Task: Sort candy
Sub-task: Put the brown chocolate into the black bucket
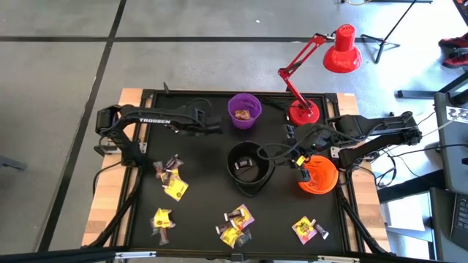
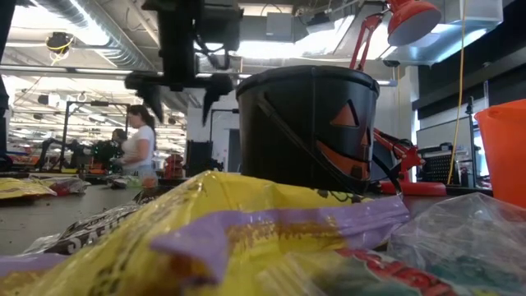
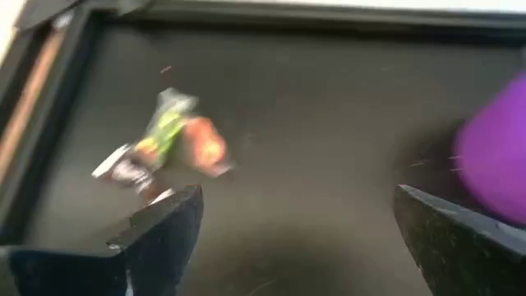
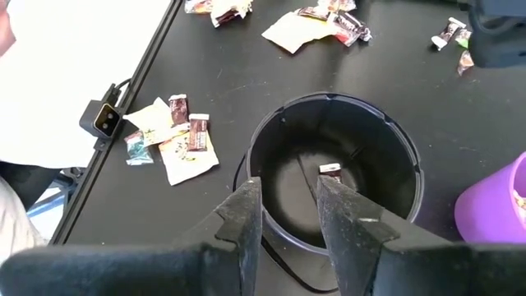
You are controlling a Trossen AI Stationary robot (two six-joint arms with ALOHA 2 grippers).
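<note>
Candy lies in small heaps on the black table: yellow and dark pieces at the left (image 1: 172, 179), near edge (image 1: 235, 223) and near right (image 1: 307, 230). One piece (image 4: 330, 170) rests on the floor of the black bowl (image 1: 248, 168). My right gripper (image 4: 289, 215) hovers open over that bowl's near rim, holding nothing. My left gripper (image 3: 296, 230) is open wide above the table, just left of the purple bowl (image 1: 245, 109). A small green and orange candy (image 3: 168, 144) lies ahead of it. The purple bowl holds some pieces.
An orange bowl (image 1: 318, 175) stands under the right arm. A red desk lamp (image 1: 303, 111) sits at the table's far right. The black bowl has a pumpkin face (image 2: 349, 136). Wrappers (image 2: 230, 230) fill the low view's foreground. People stand in the room behind.
</note>
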